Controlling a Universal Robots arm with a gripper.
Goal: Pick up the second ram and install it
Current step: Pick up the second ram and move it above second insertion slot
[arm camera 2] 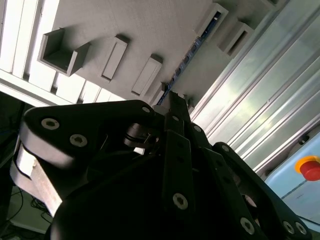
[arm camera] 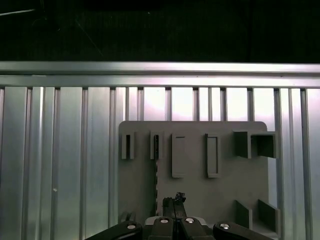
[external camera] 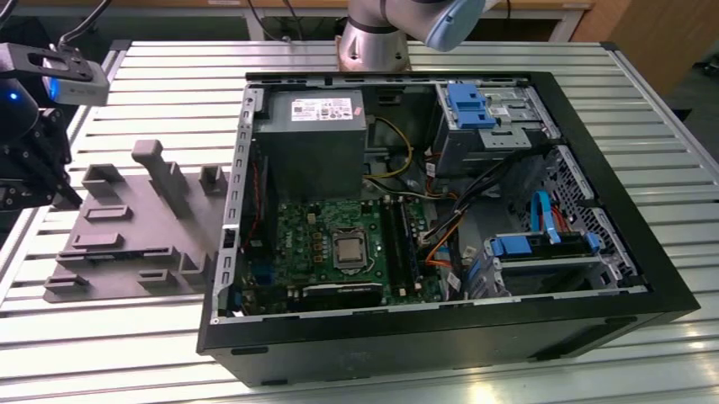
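First wrist view: where is the second ram [arm camera: 156,172]?
– Standing on edge in a slot of the grey tray [arm camera: 200,197], just beside the tool [arm camera: 174,199], which hovers over that tray. The tool looks closed tight, gripping nothing.

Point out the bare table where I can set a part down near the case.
Free: the ribbed table on the camera's side of the grey tray, the strip behind the tray up to the far edge, and the strip on the exterior view's right of the computer case. Crowded: inside the case, packed with cables, and the tight seam between tray and case.
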